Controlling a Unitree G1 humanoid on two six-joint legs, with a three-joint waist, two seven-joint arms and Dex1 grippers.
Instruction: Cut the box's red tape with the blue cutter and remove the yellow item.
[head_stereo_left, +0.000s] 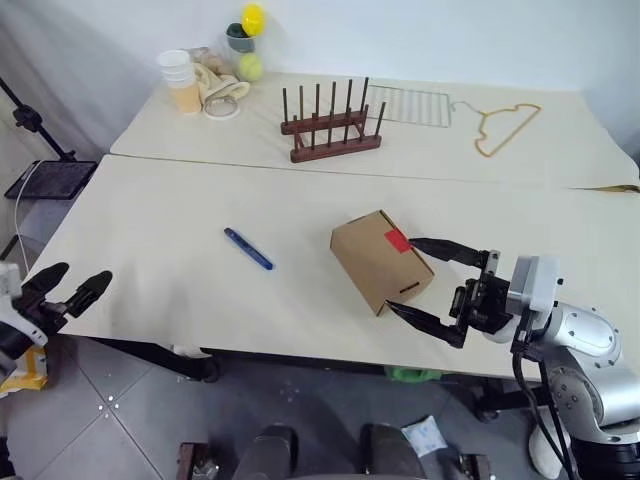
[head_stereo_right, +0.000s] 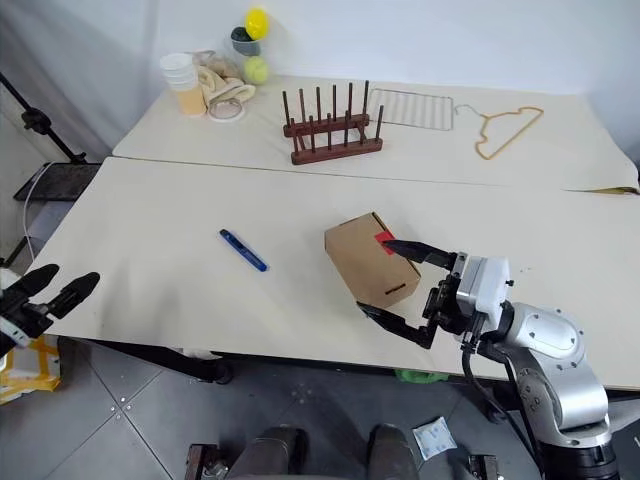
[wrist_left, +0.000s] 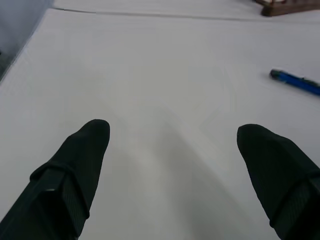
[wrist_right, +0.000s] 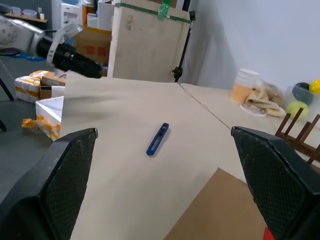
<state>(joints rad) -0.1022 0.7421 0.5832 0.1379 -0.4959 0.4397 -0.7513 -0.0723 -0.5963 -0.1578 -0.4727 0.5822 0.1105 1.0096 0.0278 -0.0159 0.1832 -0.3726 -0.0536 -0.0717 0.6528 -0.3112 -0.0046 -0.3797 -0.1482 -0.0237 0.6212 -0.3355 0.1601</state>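
Two task things lay in plain sight on the near table (head_stereo_left: 150, 250): the blue cutter (head_stereo_left: 248, 249) and the box (head_stereo_left: 380, 262). The blue cutter was slim and pen-shaped, flat on the bare tabletop left of the box and well apart from it, its long axis running from far-left to near-right; which end carried the dark tip was too small to tell. The box was a small plain brown carton, closed, turned so one corner pointed towards the far side, with a short slot in its near-right face. The red tape (head_stereo_left: 397, 240) was a short bright red patch on the top near the right edge.

The right gripper (head_stereo_left: 424, 280) sat at the box's right side with its two black fingers spread wide, one by the tape and the other by the near corner, gripping nothing; whether either tip touched the cardboard could not be made out. The left gripper (head_stereo_left: 68, 287) hung at the table's near-left edge, well apart from the cutter, fingers also wide apart and empty.

At the far-left corner, a yellow oval (head_stereo_left: 253, 19) sat on a dark cup.
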